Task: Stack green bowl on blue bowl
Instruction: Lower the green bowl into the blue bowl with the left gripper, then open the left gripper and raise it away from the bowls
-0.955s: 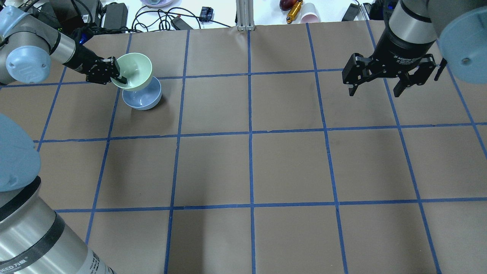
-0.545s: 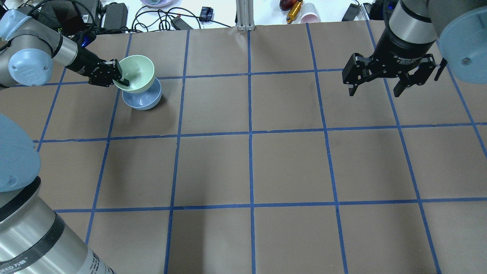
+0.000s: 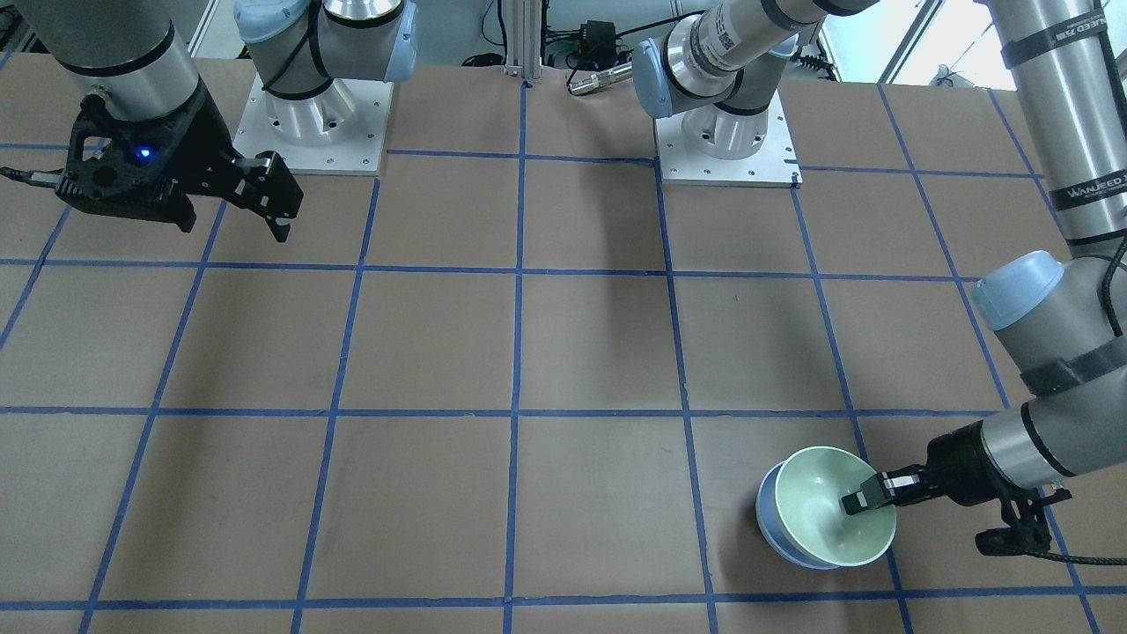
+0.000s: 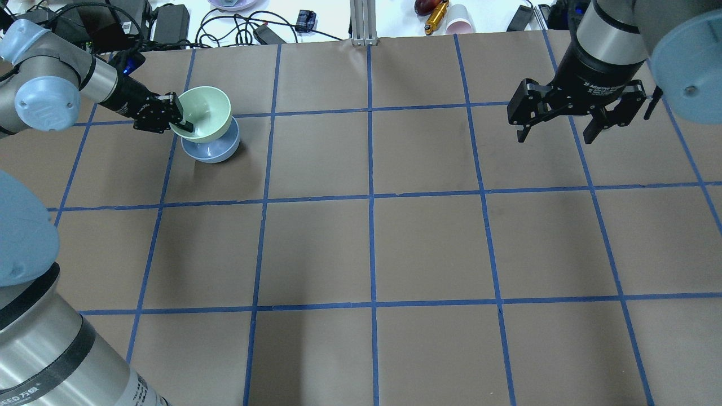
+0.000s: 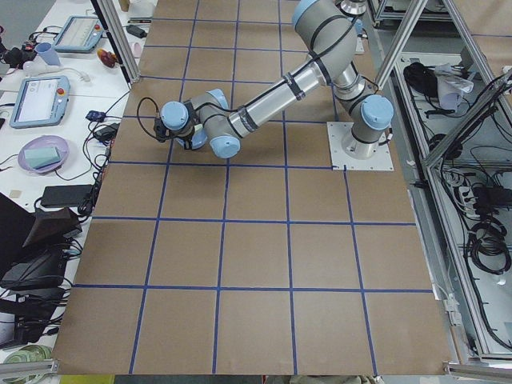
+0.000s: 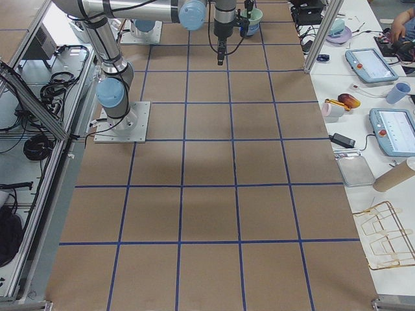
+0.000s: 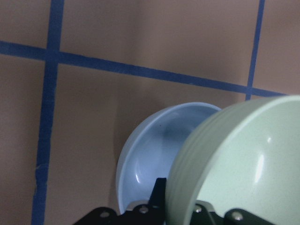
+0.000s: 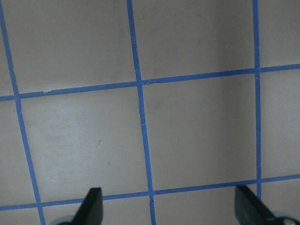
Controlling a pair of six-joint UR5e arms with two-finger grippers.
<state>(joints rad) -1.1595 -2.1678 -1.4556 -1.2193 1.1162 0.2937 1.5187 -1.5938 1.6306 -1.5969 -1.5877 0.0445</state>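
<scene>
- Green bowl (image 4: 206, 111) at the far left of the table (image 4: 428, 248) as seen from overhead, poised over the blue bowl (image 4: 213, 149) and tipped a little; whether touching it, impossible to tell.
- Left gripper (image 4: 179, 121) clamped on the green bowl's rim, one finger (image 3: 867, 495) down inside the bowl, the other outside the wall.
- Blue bowl upright on the brown paper, just inside a grid square, near a crossing of blue tape (image 4: 370, 197).
- Right gripper (image 4: 555, 132) spread wide with nothing between its fingers, hanging above the far right of the table, well apart from both bowls.
- Surface: brown paper marked into large squares by the tape; two metal mounting plates (image 3: 352, 150) under the arm bases.
- Beyond the far edge: white bench (image 4: 395, 17) with cables (image 4: 237, 25), dark power bricks and a pink cup (image 4: 459, 25).
- From the front, blue bowl (image 3: 768, 519) mostly covered by the green bowl (image 3: 832, 515), only a crescent showing.
- From the left end, part of the blue bowl showing beside the near arm; from the right end, parts of both bowls near the top edge.
</scene>
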